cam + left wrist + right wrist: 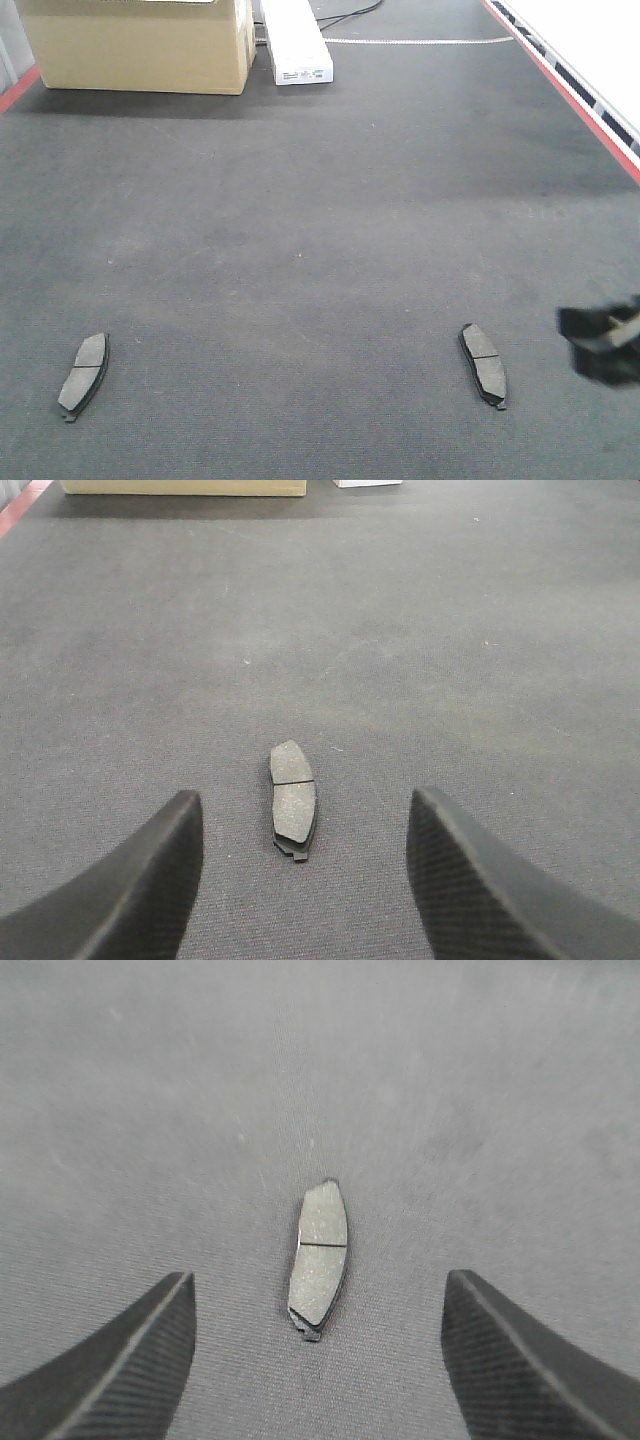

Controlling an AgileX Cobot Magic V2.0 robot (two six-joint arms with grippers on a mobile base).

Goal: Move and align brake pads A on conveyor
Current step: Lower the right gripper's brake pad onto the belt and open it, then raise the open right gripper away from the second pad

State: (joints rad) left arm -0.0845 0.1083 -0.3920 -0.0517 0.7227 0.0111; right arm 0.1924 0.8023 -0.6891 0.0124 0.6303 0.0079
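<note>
We hold left tool (302,800) and right tool (318,1278) wide, each facing a brake pad (292,802). Off-centre closing could skid it.

Right end effector (594,342), blurry and partly beyond the front view's right edge.

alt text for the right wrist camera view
A flat dark grey curved brake pad with a thin groove across its middle lies on the matte grey felt-like conveyor belt. It sits framed between the two black fingers of the open right claw, touching neither.
</note>
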